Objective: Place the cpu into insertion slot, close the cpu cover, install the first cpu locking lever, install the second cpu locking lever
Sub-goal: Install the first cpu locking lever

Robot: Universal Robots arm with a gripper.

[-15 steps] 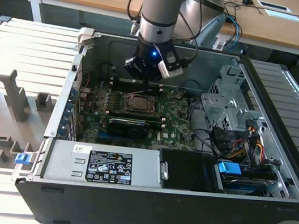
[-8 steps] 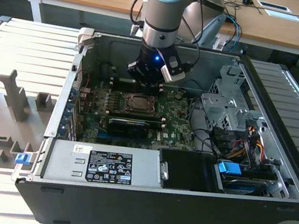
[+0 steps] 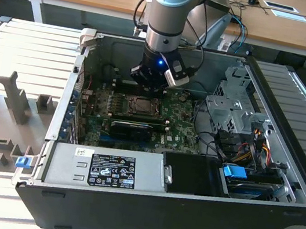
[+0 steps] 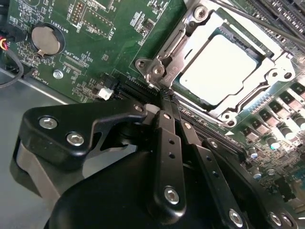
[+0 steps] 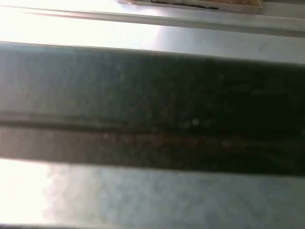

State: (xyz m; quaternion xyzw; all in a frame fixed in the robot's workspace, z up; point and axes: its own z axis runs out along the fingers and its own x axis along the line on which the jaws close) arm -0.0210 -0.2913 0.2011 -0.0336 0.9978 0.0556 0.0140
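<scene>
The cpu (image 4: 219, 69) lies flat in the insertion slot (image 3: 140, 106), its pale metal face up. The cpu cover (image 4: 178, 40), a dull silver frame, lies down around the chip. Past the socket's far edge a thin metal locking lever (image 4: 252, 21) runs at a slant. My gripper (image 4: 164, 98) is shut with nothing between its black fingers (image 4: 167, 143). Its tips sit just off the socket's near corner, by a screw tab. In the exterior view the gripper (image 3: 151, 82) hangs low inside the open computer case, just behind the socket.
A black expansion card (image 3: 133, 127) lies in front of the socket. A power supply (image 3: 106, 168) fills the case's front, and a drive cage (image 3: 233, 107) and cables (image 3: 242, 144) stand at the exterior view's right. A coin battery (image 4: 46, 39) sits on the board.
</scene>
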